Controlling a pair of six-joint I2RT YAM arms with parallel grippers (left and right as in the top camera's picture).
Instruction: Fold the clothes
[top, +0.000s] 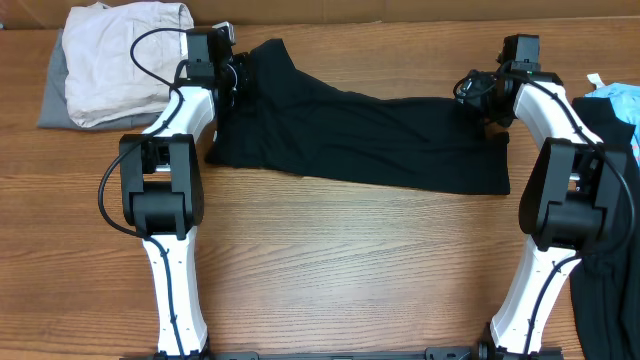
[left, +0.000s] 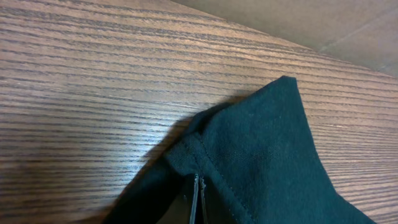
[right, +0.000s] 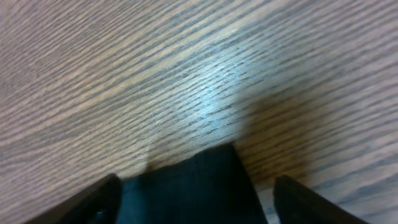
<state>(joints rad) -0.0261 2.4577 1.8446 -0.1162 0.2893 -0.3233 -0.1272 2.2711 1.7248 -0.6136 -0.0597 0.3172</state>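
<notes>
The black T-shirt lies spread across the back middle of the wooden table, with a sleeve pointing to the back left. My left gripper is at its left end. In the left wrist view the jaws are shut on the shirt's stitched hem, with a fabric corner sticking out ahead. My right gripper is at the shirt's right end. In the right wrist view its fingers are wide apart, with a corner of the black fabric lying between them on the table.
A folded cream garment lies on a grey one at the back left. Another black garment hangs at the right edge, with a light blue item behind it. A tan wall borders the table's back.
</notes>
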